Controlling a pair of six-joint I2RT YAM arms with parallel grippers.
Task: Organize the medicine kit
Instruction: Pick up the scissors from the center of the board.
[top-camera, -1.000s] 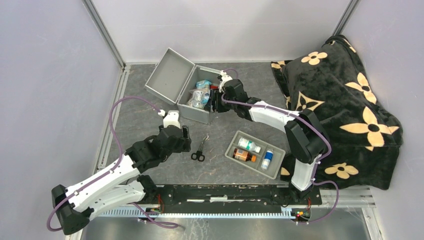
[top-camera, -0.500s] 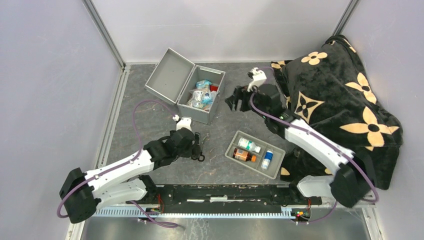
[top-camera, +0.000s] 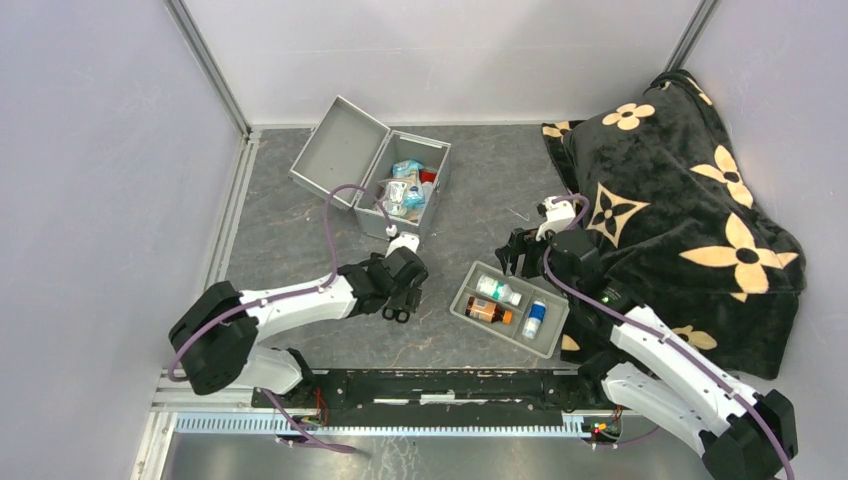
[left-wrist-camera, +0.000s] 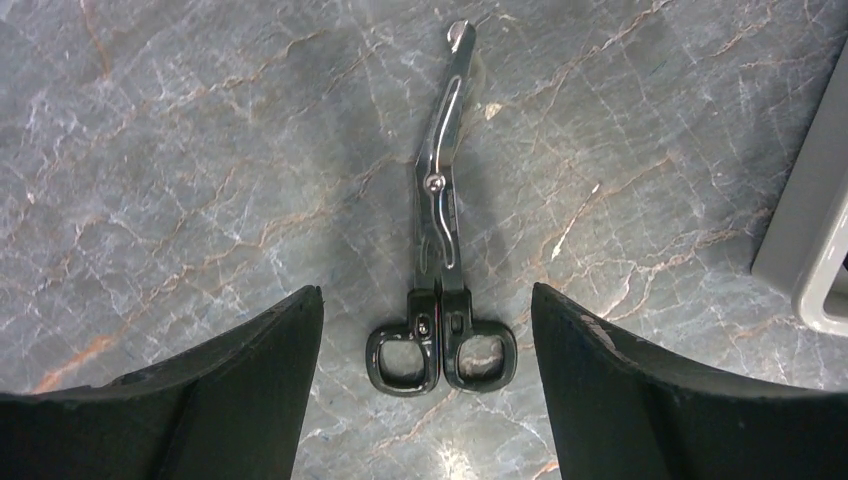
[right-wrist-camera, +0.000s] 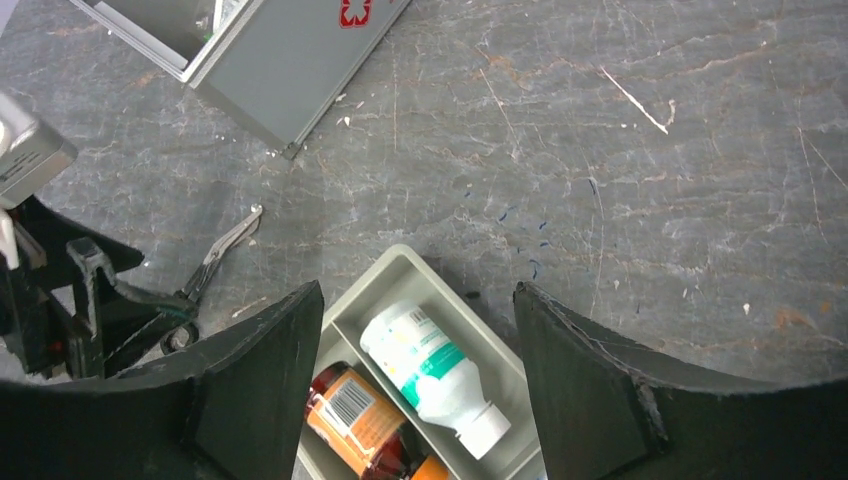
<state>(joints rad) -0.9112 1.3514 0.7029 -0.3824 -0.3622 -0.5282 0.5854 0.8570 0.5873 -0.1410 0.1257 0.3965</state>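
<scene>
The medicine kit is a silver-grey metal case standing open at the back, its lid leaning left and packets inside; its front wall bears a red sticker. My left gripper hovers open over black-handled scissors that lie flat on the table, the handle loops between the fingertips, untouched. My right gripper is open above the grey divided tray. A white bottle and an orange-labelled bottle lie below its jaws.
The tray sits front right of the kit and also holds a small blue-capped bottle. A black blanket with cream flowers is heaped at the right. Metal frame posts and grey walls bound the table.
My left gripper slid right until it stood over the scissors. My right arm drew back from the kit to above the tray. Both sets of jaws widened.
</scene>
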